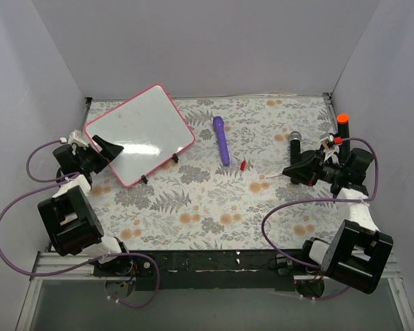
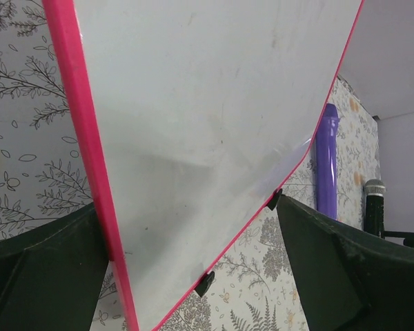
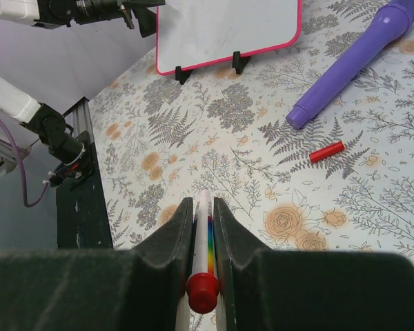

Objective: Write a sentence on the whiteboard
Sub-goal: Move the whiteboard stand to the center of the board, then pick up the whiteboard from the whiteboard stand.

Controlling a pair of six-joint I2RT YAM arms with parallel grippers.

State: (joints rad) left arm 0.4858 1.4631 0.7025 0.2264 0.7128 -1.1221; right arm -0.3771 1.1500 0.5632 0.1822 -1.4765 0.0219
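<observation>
The right gripper is clamped on a white marker (red end toward the camera). Beyond it a small red cap lies on the floral table, just beside a purple stick. At the far left the whiteboard stands tilted on black feet. The left gripper is spread wide around its left edge, though it is unclear whether it touches the board.
</observation>
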